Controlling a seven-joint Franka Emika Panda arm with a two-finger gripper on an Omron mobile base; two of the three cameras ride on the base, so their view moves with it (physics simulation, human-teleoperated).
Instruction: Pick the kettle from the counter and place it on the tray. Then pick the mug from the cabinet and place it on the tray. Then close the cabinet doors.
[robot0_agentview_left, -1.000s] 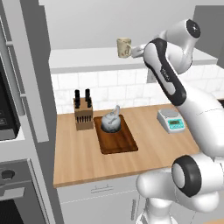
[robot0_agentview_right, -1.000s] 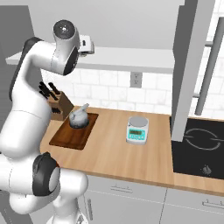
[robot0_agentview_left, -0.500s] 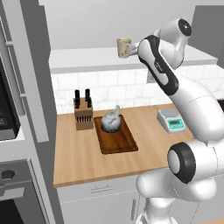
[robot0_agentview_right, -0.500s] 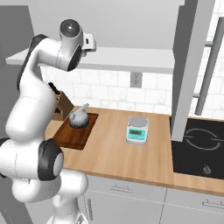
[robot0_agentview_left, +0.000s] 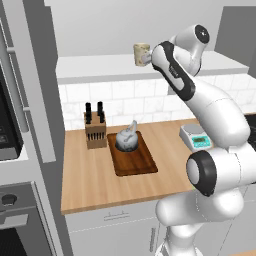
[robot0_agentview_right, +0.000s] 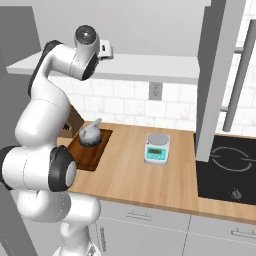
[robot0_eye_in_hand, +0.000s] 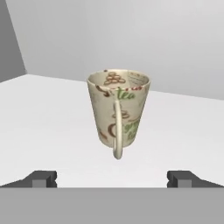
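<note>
While the squat grey metal kettle (robot0_agentview_left: 127, 141) sits on the dark-brown wooden tray (robot0_agentview_left: 134, 161), the wide-open, empty end effector (robot0_eye_in_hand: 112, 178) faces the cream patterned mug (robot0_eye_in_hand: 118, 111); next it should advance and close.

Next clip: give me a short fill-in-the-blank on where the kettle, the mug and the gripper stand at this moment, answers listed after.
1. The kettle sits on the ____.
2. The mug stands upright on the cabinet's pale ____.
3. In the hand view, the mug's ____ faces the camera.
4. The gripper has its jaws ____, apart from the mug.

Missing words: tray; shelf; handle; open
</note>
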